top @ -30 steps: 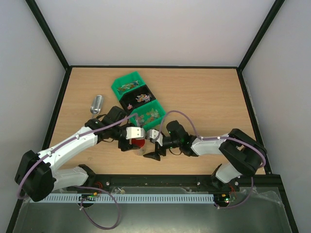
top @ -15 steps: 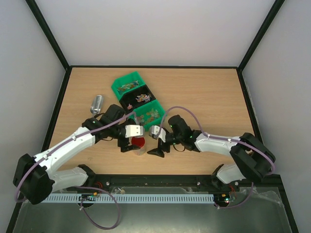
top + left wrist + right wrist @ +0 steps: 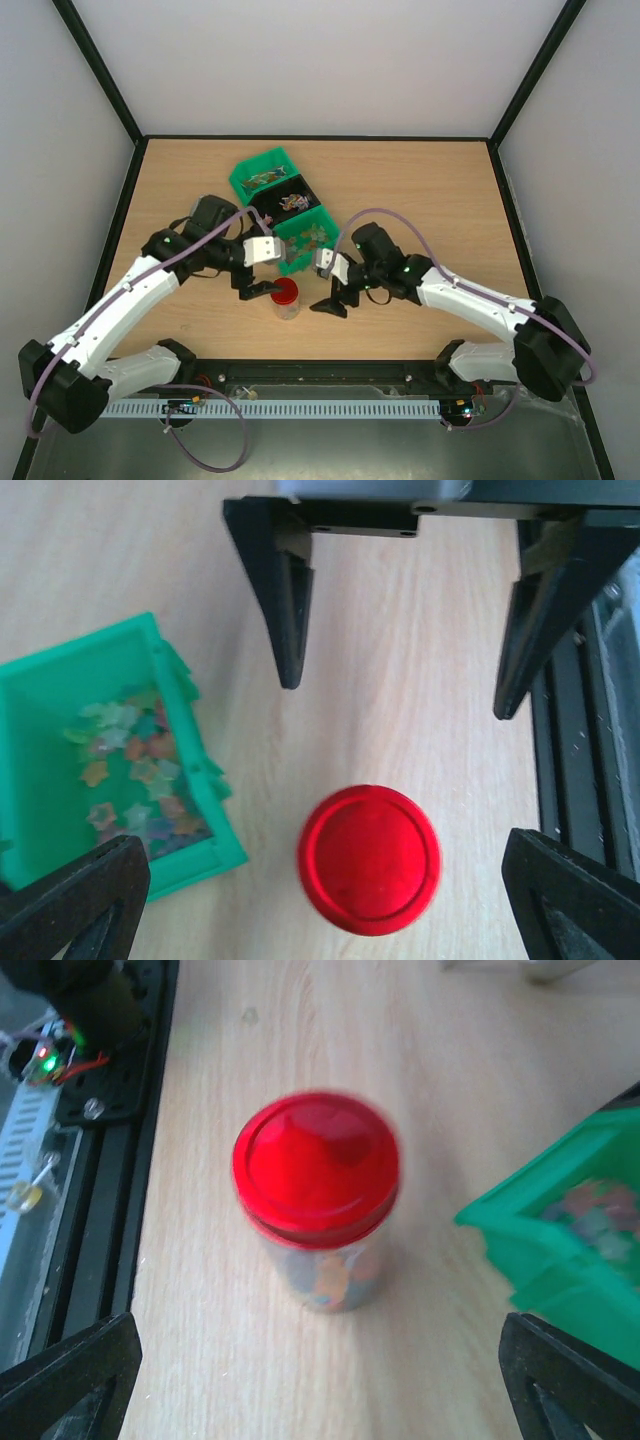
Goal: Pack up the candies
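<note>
A clear jar with a red lid (image 3: 285, 293) stands upright on the table, with candies (image 3: 335, 1275) showing through its wall. More candies (image 3: 125, 770) lie in the nearest green bin (image 3: 310, 238). My left gripper (image 3: 257, 289) is open and empty just left of the jar; in its wrist view (image 3: 322, 885) the red lid (image 3: 369, 858) sits between the fingers, untouched. My right gripper (image 3: 331, 303) is open and empty just right of the jar. In the right wrist view (image 3: 318, 1365) the jar (image 3: 315, 1200) stands ahead of the fingers.
A row of three bins runs back-left: the near green bin, a black one (image 3: 290, 202) and a far green one (image 3: 263, 177), all holding sweets. The black front rail (image 3: 100, 1140) lies close to the jar. The near bin's corner (image 3: 560, 1250) is beside the jar.
Both grippers have let go of the jar and drawn back, the left one up and to the left, the right one to the right. The jar now stands free with its lid on.
</note>
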